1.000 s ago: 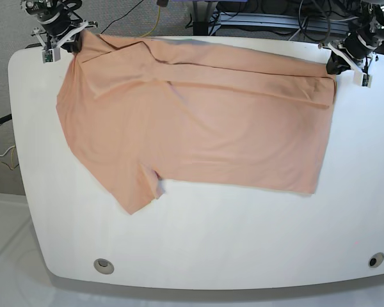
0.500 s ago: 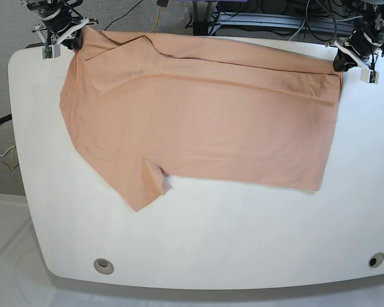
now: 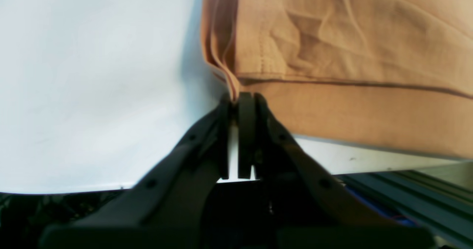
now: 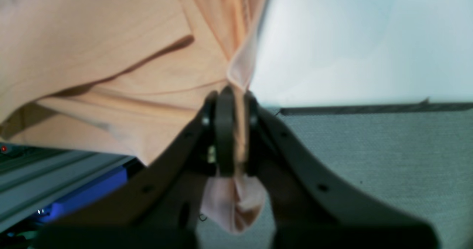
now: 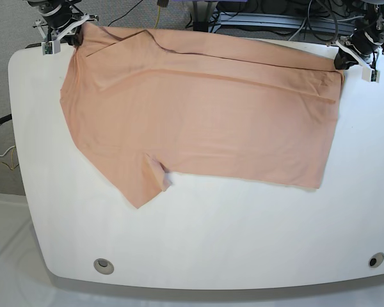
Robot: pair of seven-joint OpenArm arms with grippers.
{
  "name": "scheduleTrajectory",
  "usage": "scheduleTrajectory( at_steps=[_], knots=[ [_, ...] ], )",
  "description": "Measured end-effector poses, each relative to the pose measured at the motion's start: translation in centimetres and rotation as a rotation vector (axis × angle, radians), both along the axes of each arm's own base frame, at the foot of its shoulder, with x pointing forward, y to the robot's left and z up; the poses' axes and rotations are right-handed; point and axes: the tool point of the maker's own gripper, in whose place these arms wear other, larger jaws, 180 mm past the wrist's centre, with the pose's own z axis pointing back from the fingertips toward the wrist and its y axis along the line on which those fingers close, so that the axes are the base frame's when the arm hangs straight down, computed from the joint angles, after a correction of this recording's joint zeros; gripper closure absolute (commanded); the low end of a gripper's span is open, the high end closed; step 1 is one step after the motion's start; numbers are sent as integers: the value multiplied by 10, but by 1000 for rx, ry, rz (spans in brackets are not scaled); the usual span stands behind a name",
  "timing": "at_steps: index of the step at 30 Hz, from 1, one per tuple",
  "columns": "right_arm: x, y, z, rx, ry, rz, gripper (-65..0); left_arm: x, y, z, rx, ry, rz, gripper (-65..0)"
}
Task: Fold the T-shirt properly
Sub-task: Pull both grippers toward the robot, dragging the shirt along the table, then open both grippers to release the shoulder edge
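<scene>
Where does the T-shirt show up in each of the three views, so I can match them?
Base: T-shirt spread over the far half of the table.
Left wrist: upper right, corner pinched in the left pincer.
Right wrist: upper left, corner pinched in the right pincer.
Shared landmark: the white table, seen beside the cloth in all views.

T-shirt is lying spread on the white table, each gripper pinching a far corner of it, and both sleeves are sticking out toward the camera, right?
Not quite. The base view shows only one sleeve sticking out toward the camera. The rest holds: the T-shirt lies on the white table, with the left gripper and right gripper each pinching a far corner.
</scene>
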Motion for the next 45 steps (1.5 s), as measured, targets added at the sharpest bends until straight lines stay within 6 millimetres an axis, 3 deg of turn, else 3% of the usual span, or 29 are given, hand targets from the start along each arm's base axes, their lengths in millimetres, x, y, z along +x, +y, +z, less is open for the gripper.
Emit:
scheduleTrajectory(
  at_steps=[3,9,17,25,39,45],
  knots=[
    [0,0,0,0,1,2,0,1,-3,-1,-5,0,-10,-131],
    [0,0,0,-2,3,3,-12,5,-9,0,-9,-1,-35,-206],
    [-4,1,-4,-1,46,19,-271,2,-6,2,4,19,-40,-277],
    [-6,-2,-8,-19,78,20,-327,0,-1,3,23,30,-39,-348],
    [7,-8,8,-55,24,28,-348,0,11,6,60,47,-13,-297],
    [18,-6,20,-71,-20,41,-373,7,11,11,62,24,-15,-306]
  ],
)
